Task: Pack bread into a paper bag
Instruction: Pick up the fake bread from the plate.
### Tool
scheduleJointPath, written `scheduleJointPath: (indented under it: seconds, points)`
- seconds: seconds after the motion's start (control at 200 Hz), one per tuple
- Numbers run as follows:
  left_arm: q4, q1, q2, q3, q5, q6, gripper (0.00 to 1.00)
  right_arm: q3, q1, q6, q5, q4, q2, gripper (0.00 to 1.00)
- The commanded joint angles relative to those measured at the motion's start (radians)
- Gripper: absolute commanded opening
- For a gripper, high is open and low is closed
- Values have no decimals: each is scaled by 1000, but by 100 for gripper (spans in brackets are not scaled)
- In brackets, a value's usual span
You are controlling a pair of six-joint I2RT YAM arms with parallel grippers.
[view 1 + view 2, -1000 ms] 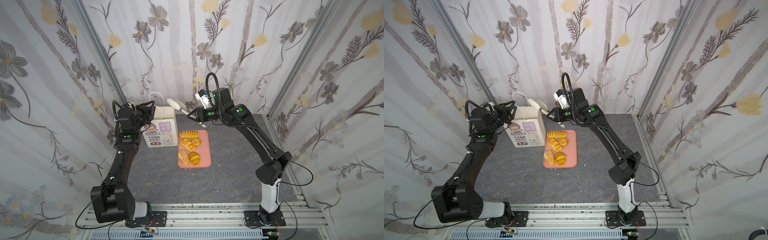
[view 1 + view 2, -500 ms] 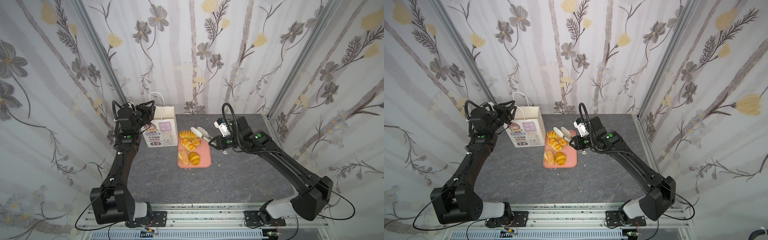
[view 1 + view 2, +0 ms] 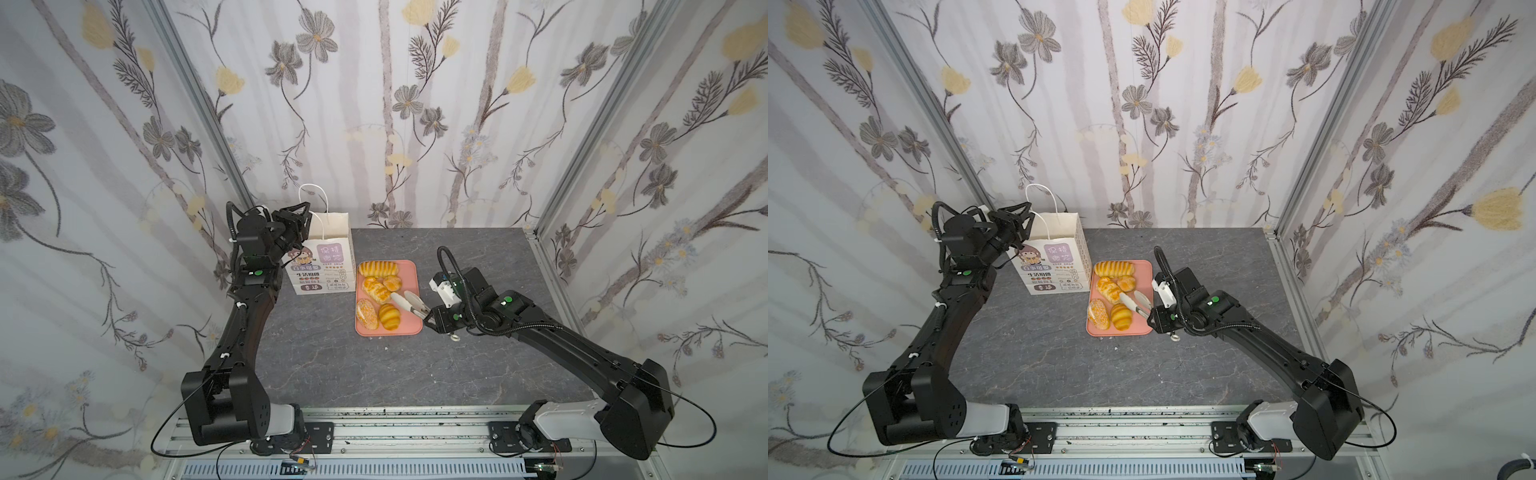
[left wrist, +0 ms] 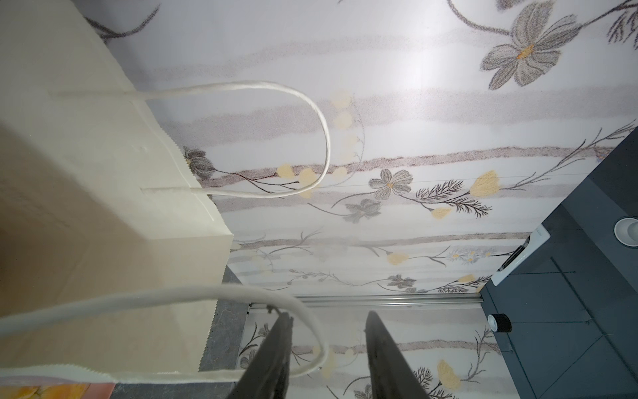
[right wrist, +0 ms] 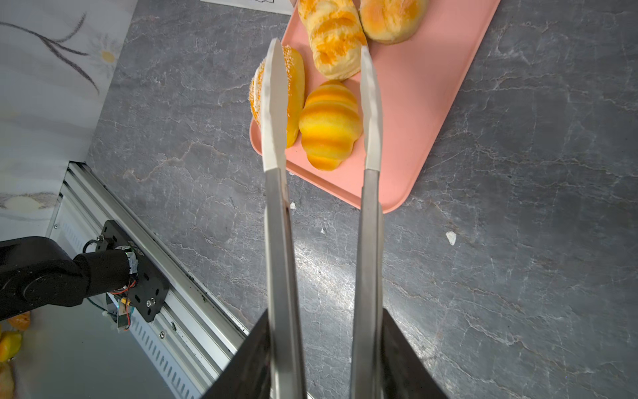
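1. Five glossy golden-brown bread rolls (image 3: pixel 376 291) lie on the pink plastic tray (image 3: pixel 409 270), just beside the upright white paper bag (image 3: pixel 328 226).
2. Its purple square (image 3: pixel 330 251) reads "保持", with "KEEP SMILE" beneath.
3. Right gripper (image 5: pixel 326 311) clamps steel tongs (image 5: pixel 276 241); their white tips gape astride a striped croissant (image 5: pixel 329 124).
4. Left gripper (image 4: pixel 328 313) jaws stand slightly apart, with the white cord handle (image 4: pixel 207 297) hooked over one finger (image 4: pixel 272 352).

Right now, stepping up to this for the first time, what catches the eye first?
The golden bread on a pink tray at the centre stands out, with metal tongs held by the right end effector poised open above it. Beside the tray, on the left arm's side, stands a white paper bag with a cartoon girl, the left end effector at its rim.
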Motion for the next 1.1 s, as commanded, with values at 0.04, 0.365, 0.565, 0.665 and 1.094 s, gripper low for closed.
scheduleJointPath:
  seconds: [0.04, 0.365, 0.565, 0.665, 1.094]
  points:
    - [41, 0, 1, -4, 6, -2, 38, -18, 15, 26, 23, 97, 35, 45]
    - [39, -1, 1, -4, 8, 0, 38, 10, 48, 26, 26, 114, 103, 45]
    - [39, -1, 4, -3, 8, 0, 38, 30, 60, 23, 23, 105, 159, 46]
    - [40, -1, 8, -2, 8, -1, 38, 36, 72, 20, 38, 101, 168, 47]
    - [46, -2, 12, -5, 11, -2, 38, 42, 83, -3, 96, 76, 211, 49]
